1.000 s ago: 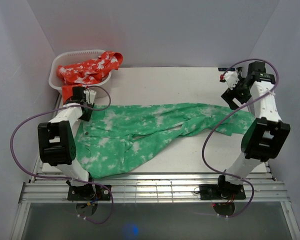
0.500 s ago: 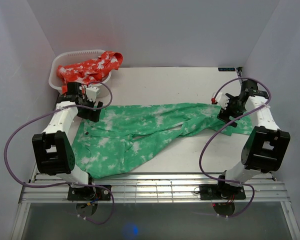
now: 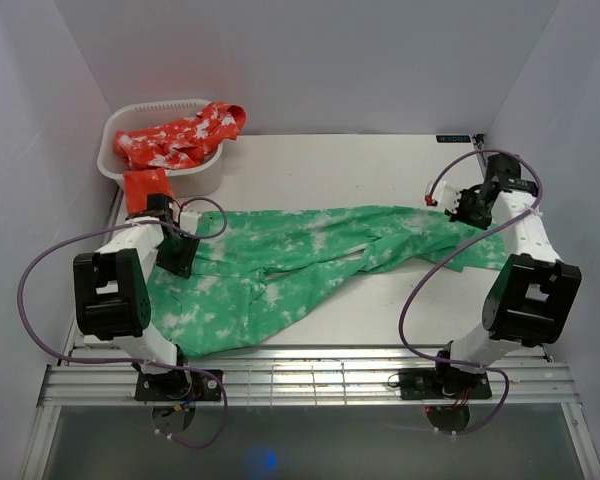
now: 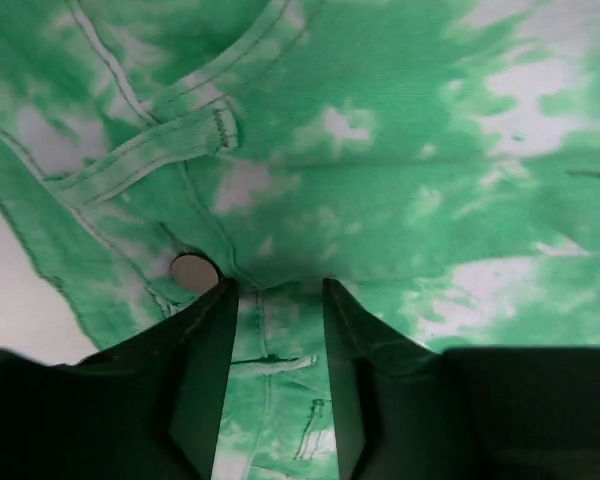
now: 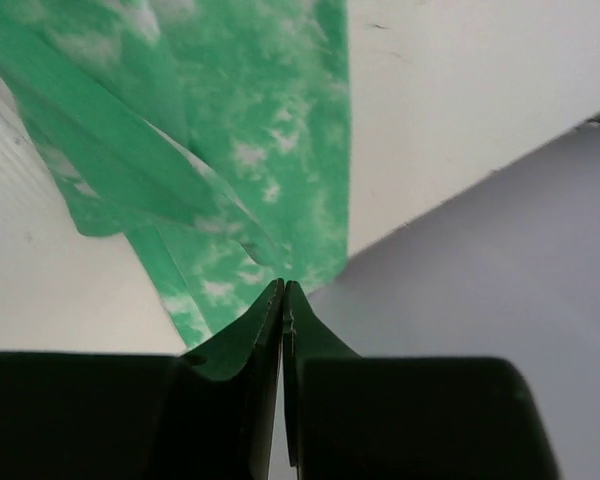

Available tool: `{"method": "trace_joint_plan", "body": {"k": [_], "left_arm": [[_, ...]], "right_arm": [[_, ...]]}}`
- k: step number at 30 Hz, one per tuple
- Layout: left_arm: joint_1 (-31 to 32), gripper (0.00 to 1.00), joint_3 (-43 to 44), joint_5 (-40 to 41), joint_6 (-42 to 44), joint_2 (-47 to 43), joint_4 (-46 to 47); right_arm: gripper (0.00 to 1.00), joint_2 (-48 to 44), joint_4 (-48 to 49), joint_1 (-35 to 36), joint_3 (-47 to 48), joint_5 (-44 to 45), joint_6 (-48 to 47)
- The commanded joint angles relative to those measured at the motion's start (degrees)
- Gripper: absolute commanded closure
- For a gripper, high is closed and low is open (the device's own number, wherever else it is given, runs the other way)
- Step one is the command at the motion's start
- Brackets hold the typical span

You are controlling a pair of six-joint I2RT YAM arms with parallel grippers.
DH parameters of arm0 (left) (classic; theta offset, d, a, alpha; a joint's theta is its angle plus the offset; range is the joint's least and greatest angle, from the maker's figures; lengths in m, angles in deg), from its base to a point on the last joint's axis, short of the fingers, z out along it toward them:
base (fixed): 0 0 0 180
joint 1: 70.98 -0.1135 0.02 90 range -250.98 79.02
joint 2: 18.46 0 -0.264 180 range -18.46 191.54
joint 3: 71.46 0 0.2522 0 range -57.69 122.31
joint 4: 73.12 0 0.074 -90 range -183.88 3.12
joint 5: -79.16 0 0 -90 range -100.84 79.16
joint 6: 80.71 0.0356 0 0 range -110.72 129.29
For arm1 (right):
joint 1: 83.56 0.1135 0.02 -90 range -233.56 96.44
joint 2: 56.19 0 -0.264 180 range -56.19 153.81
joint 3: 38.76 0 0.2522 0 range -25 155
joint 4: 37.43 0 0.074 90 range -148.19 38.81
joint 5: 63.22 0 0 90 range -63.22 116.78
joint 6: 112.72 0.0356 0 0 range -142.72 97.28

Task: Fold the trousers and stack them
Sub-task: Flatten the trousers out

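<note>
Green trousers [image 3: 280, 265] spread flat, left claw [image 4: 275, 300] part-open astride waistband [image 4: 110, 240], right claw [image 5: 282, 300] closed at leg hem [image 5: 310, 262] (grip unclear)

Left fingers [image 4: 205, 380] apart — right fingers [image 5: 248, 345] closed.

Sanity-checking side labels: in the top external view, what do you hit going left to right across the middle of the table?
left gripper → trousers → right gripper
</note>
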Motion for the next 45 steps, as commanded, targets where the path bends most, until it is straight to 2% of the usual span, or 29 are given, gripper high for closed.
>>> {"method": "trace_joint_plan", "body": {"k": [1, 2, 4, 5, 8, 10, 11, 12, 13, 15, 16, 18, 22, 30, 35, 39, 41, 43, 45], "left_arm": [[-1.51, 0.56, -0.96, 5.20, -1.18, 2.93, 5.77], [-1.86, 0.65, -0.53, 5.21, -1.44, 4.59, 6.39], [-2.83, 0.75, 0.35, 7.30, -2.06, 6.27, 7.53], [-3.01, 0.85, 1.14, 7.40, -2.58, 7.49, 7.98], [-3.45, 0.97, 2.11, 7.05, -2.94, 8.82, 9.30], [-3.45, 0.94, 2.99, 5.14, -3.29, 9.53, 8.95], [-3.45, 0.91, 3.25, 3.82, -3.38, 9.62, 8.60], [-3.53, 0.86, 3.61, 3.02, -3.29, 9.53, 8.33], [-3.45, 0.77, 3.70, 2.23, -3.12, 9.01, 7.81], [-3.45, 0.68, 3.78, 1.96, -2.85, 8.48, 7.46], [-3.45, 0.63, 3.78, 1.96, -2.33, 8.21, 7.19], [-3.45, 0.61, 3.70, 1.96, -1.97, 7.77, 6.84], [-3.45, 0.59, 3.87, 1.61, -1.88, 7.16, 6.05], [-3.53, 0.56, 3.78, 0.99, -2.32, 7.86, 5.78], [-3.45, 0.57, 4.05, 1.17, -2.33, 9.09, 6.22], [-3.53, 0.58, 4.66, 1.60, -2.24, 9.97, 6.31], [-3.62, 0.58, 5.28, 1.43, -2.15, 10.49, 6.31], [-3.89, 0.59, 5.80, 1.34, -2.23, 10.85, 6.31], [-4.06, 0.65, 6.16, 1.25, -2.50, 11.55, 6.13]], "right_arm": [[0.92, -6.92, -7.80, -1.82, 6.69, 0.79, -4.85], [0.92, -7.89, -9.84, -2.44, 7.74, 1.23, -6.44], [0.92, -10.52, -14.15, -4.98, 8.02, 2.29, -11.43], [0.92, -11.41, -18.70, -7.08, 7.24, 3.25, -13.21], [0.92, -15.28, -19.98, -10.43, 3.81, 4.14, -18.56], [0.89, -17.12, -16.65, -12.19, 0.74, 2.92, -18.33], [0.82, -17.30, -15.94, -12.29, 0.20, 0.99, -17.19], [0.63, -17.31, -15.49, -12.29, 0.02, -0.33, -16.22], [0.51, -16.87, -15.49, -12.29, 0.28, -2.17, -15.34], [0.28, -15.73, -15.49, -10.54, 0.46, -5.61, -12.63], [0.24, -14.07, -15.14, -9.75, 0.46, -5.97, -11.74], [0.22, -11.96, -14.87, -8.34, 0.55, -7.37, -10.51], [0.22, -4.94, -14.35, -6.40, 1.16, -9.13, -9.63], [0.22, 1.85, -5.04, -1.31, -0.50, -6.59, -8.13], [0.28, 3.79, -1.35, 0.54, -2.87, -3.78, -8.65], [0.51, 4.40, -0.28, 1.16, -5.25, -1.32, -10.93], [0.55, 4.14, -0.29, 1.16, -7.52, 1.13, -12.60], [0.68, 3.18, 0.24, 1.16, -9.02, 2.37, -14.19], [0.83, 2.56, -0.63, 1.07, -8.86, 3.17, -14.19]]}}
